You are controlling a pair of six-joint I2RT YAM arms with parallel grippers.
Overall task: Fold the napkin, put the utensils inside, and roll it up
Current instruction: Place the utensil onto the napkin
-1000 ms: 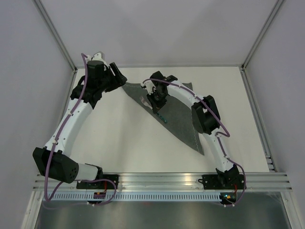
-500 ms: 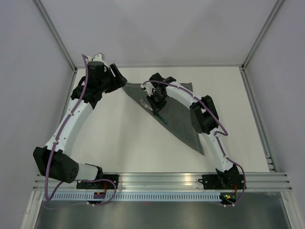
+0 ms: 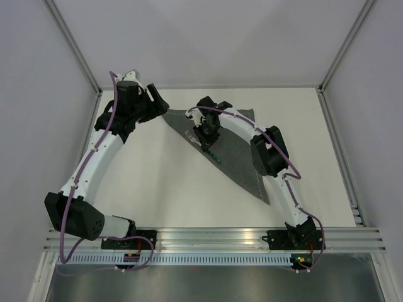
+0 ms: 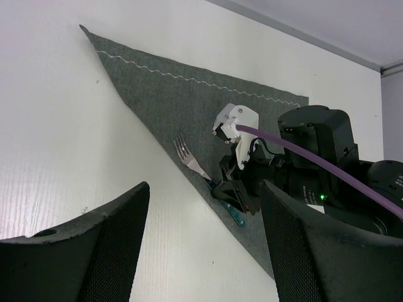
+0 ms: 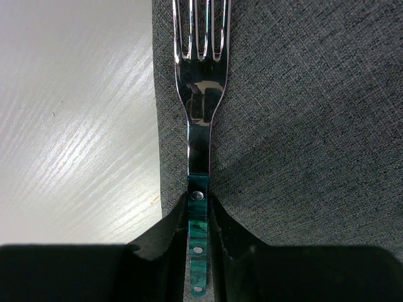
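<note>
The dark grey napkin (image 3: 236, 148) lies folded into a triangle at the back of the table, its long folded edge running from the far left to the near right. The pale stitched hem shows in the left wrist view (image 4: 189, 78). The fork (image 3: 215, 157) lies on the cloth along that folded edge, tines toward the far left (image 4: 184, 153). My right gripper (image 3: 206, 142) is shut on the fork's teal handle (image 5: 199, 226), low on the napkin (image 5: 302, 126). My left gripper (image 3: 160, 104) is open and empty above the table by the napkin's far-left corner.
The white table (image 3: 157, 182) is enclosed by grey walls, with metal frame posts at the back corners. An aluminium rail (image 3: 214, 236) runs along the near edge by the arm bases. My right arm arches over the napkin's right half.
My right gripper has stayed in place on the fork on the napkin's folded edge. My left gripper has stayed in place. The napkin has not moved.
</note>
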